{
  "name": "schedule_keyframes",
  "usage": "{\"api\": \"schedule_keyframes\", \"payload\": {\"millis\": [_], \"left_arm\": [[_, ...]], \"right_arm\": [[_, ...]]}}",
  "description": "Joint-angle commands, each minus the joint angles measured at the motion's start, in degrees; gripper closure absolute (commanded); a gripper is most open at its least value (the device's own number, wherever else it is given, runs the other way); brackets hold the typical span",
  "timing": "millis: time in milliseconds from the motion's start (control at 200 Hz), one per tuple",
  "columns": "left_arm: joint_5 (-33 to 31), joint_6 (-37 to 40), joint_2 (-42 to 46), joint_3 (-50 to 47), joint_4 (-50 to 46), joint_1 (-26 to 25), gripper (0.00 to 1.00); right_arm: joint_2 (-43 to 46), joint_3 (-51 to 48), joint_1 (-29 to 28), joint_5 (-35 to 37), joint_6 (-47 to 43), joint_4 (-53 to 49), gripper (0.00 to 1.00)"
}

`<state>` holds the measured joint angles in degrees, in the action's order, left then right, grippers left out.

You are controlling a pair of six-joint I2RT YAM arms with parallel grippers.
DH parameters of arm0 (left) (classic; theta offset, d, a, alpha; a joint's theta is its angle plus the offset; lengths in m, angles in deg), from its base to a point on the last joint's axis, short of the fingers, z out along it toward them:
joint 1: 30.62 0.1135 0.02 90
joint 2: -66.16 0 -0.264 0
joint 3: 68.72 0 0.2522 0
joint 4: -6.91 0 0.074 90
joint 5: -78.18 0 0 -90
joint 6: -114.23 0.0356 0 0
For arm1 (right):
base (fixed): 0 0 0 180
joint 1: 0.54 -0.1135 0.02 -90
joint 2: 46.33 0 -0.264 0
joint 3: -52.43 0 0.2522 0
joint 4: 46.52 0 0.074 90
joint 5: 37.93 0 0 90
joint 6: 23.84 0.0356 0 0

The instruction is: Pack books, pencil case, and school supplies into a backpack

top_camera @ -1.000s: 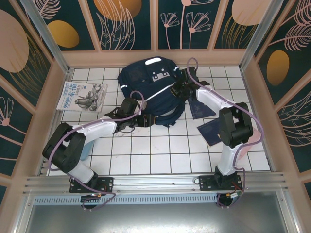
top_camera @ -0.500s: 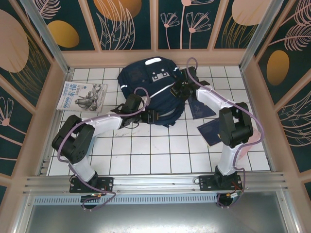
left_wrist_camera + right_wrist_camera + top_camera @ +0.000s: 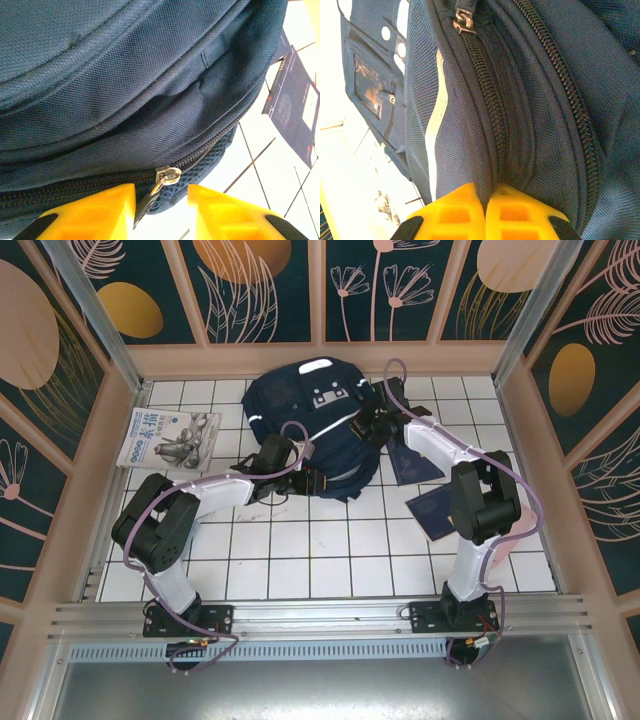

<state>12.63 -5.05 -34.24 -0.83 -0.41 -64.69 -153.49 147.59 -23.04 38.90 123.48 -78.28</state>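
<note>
Top external view: backpack (image 3: 310, 425) lies front-up toward the far side of the tiled table (image 3: 330, 555), w/ a white stripe (image 3: 330, 430) across it. L gripper (image 3: 308, 480) is at its near edge. R gripper (image 3: 362, 428) is at its right side, by the stripe's end. White book (image 3: 168, 438) lies flat at far left, well apart from the backpack. Navy book (image 3: 412, 462) lies just right of the backpack, partly under the R arm. 2nd navy book (image 3: 432, 512) lies nearer the bases, beside that arm's elbow.

Left wrist view: the L gripper's yellow fingers (image 3: 95, 212) stand apart w/ a narrow gap. Zip pull (image 3: 167, 176) on the backpack's lower zip hangs in that gap, its dark tab running down close to the left-hand finger. Jaws aren't closed on it; can't tell if the tab touches a pad. A navy book lies on the tiles at right.

Right wrist view: R gripper's jaws are closed, fingers (image 3: 450, 215) pressed together on a fold of backpack fabric just left of two zips. Zip slider (image 3: 462, 20) sits at the top, on the left zip.
</note>
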Motion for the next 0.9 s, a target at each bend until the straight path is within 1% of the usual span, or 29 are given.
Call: {"api": "schedule_keyframes", "payload": {"millis": [0,120,210,295,355,405,455,490,541,606,686,741,811,896], "left_arm": [[1.2,2.9,-0.9,1.1,-2.2,-0.1,0.67],[0.7,4.3,-2.2,1.3,-4.8,0.0,0.67],[-0.2,4.6,-2.2,1.2,-5.0,-0.1,0.68],[-0.1,4.5,-1.9,0.7,-4.1,-0.1,0.73],[0.7,4.2,-2.0,0.6,-3.2,-0.1,0.78],[1.6,4.1,-2.4,0.9,-2.9,-0.1,0.81],[1.8,3.9,-2.7,1.1,-2.9,-0.1,0.8],[1.6,3.8,-2.8,1.0,-2.8,-0.1,0.77],[1.3,3.6,-3.1,1.0,-2.7,-0.2,0.71],[0.2,3.1,-3.4,1.2,-3.3,-0.2,0.69],[-4.1,2.0,-2.9,1.3,-6.0,-0.5,0.71],[-6.7,1.1,-2.1,1.3,-6.2,-0.9,0.73],[-6.5,0.7,-1.5,0.9,-4.9,-1.0,0.75],[-5.4,0.6,-2.2,1.2,-4.8,-1.3,0.79]], "right_arm": [[3.2,2.9,-1.1,-2.7,-1.6,2.8,0.95],[3.2,2.9,-1.1,-2.7,-1.6,2.7,0.96],[3.3,2.9,-1.1,-2.7,-1.7,2.6,0.95],[3.4,2.9,-1.1,-2.7,-1.6,2.6,0.96],[3.4,2.9,-1.1,-2.7,-1.6,2.6,0.96],[3.3,2.9,-1.1,-2.8,-1.6,2.5,0.96],[3.4,2.9,-1.1,-2.8,-1.6,2.5,0.96],[3.5,2.9,-1.1,-2.7,-1.6,2.5,0.95],[3.5,2.8,-1.1,-2.5,-1.6,2.4,0.95],[3.7,2.8,-1.1,-2.4,-1.7,2.4,0.96],[3.6,2.7,-1.1,-2.4,-1.8,2.2,0.96],[3.9,2.5,-1.1,-2.3,-1.7,2.4,0.95],[4.0,2.1,-1.1,-2.1,-1.6,2.5,0.95],[4.1,1.8,-1.0,-2.0,-1.5,2.7,0.96]]}}
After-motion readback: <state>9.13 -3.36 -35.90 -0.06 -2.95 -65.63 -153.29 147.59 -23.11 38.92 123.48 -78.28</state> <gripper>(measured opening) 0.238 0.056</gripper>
